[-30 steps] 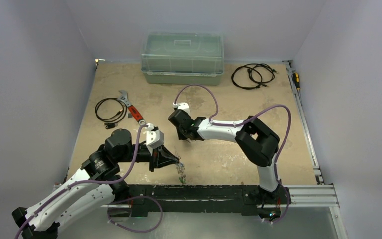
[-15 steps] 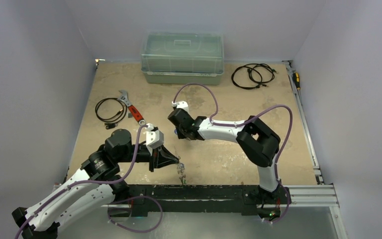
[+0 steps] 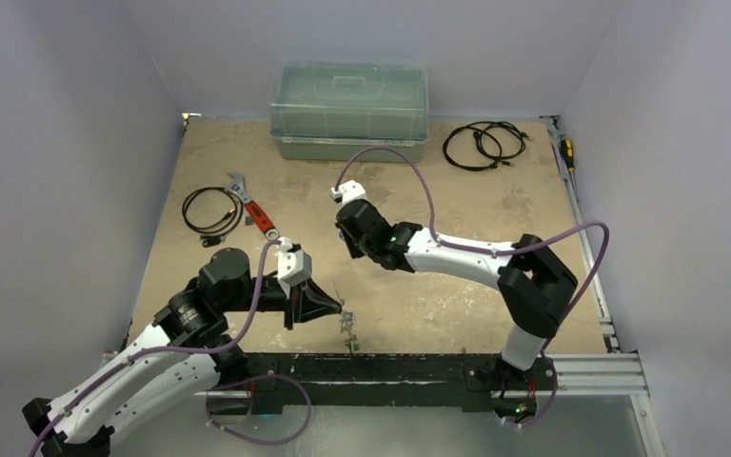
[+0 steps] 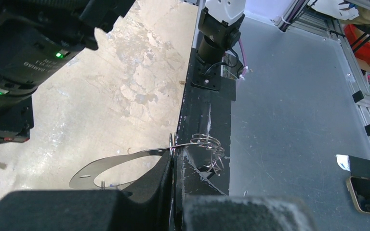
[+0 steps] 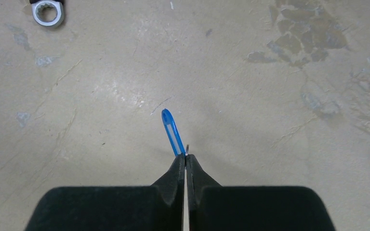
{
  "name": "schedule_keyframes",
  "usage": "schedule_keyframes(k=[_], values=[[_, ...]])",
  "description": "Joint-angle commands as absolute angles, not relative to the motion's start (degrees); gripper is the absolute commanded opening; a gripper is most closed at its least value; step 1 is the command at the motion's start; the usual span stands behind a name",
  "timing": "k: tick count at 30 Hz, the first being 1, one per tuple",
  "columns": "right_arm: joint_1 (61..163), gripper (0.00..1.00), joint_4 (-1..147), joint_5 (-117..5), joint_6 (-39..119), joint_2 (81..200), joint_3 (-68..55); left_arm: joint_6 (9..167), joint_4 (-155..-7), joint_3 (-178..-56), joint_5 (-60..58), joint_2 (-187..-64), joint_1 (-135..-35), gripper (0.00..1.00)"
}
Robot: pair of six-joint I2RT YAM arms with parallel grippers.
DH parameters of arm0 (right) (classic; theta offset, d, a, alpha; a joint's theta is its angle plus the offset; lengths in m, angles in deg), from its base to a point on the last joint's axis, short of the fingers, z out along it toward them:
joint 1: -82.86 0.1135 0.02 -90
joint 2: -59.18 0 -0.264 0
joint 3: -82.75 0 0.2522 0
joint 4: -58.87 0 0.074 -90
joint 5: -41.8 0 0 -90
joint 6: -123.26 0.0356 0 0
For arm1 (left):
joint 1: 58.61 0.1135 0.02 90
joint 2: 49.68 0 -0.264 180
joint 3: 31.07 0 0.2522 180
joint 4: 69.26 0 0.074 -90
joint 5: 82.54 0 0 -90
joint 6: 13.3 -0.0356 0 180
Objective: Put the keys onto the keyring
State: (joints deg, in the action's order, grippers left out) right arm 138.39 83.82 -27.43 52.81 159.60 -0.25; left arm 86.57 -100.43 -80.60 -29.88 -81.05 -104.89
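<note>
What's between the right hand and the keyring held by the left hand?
Only bare table, seen in the top view. The right hand pinches a blue-tagged key; the left hand grips the keyring.

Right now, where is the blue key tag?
In the right wrist view, the blue key tag is pinched between the tips of the shut right hand, sticking out forward over the table.

A robotics lab cell is indicated by plain grey enclosure walls point(image 3: 57, 143), a silver aluminium-profile frame point(image 3: 590, 367) and a scuffed beige worktop point(image 3: 438, 314)
</note>
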Motion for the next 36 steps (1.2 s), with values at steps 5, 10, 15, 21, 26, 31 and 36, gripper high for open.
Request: schedule_keyframes(k=[5, 10, 15, 21, 26, 31, 36], values=[[138.2, 0.0, 80.0, -27.5, 46.1, 152.4, 6.3, 85.7, -97.5, -80.9, -31.7, -82.2, -105.1, 0.0], [138.1, 0.0, 86.4, -28.4, 45.1, 154.1, 5.1, 85.7, -97.5, -81.0, -32.0, -82.8, -105.1, 0.0], [138.1, 0.0, 87.4, -34.3, 43.6, 158.7, 5.0, 85.8, -97.5, -81.0, -31.8, -82.6, -105.1, 0.0], [137.9, 0.45, 88.5, -31.0, 44.6, 161.2, 2.1, 85.8, -97.4, -80.9, -31.7, -82.3, -105.1, 0.0], [137.4, 0.67, 86.2, -29.0, 47.2, 156.4, 2.9, 85.8, -97.6, -80.9, -31.1, -82.1, -105.1, 0.0], [137.5, 0.63, 81.9, -32.2, 48.4, 152.0, 7.8, 85.9, -98.5, -81.3, -28.8, -83.2, -105.0, 0.0], [136.9, 0.55, 75.4, -34.9, 45.9, 153.2, 10.6, 86.1, -99.1, -81.6, -27.0, -84.6, -105.0, 0.0]])
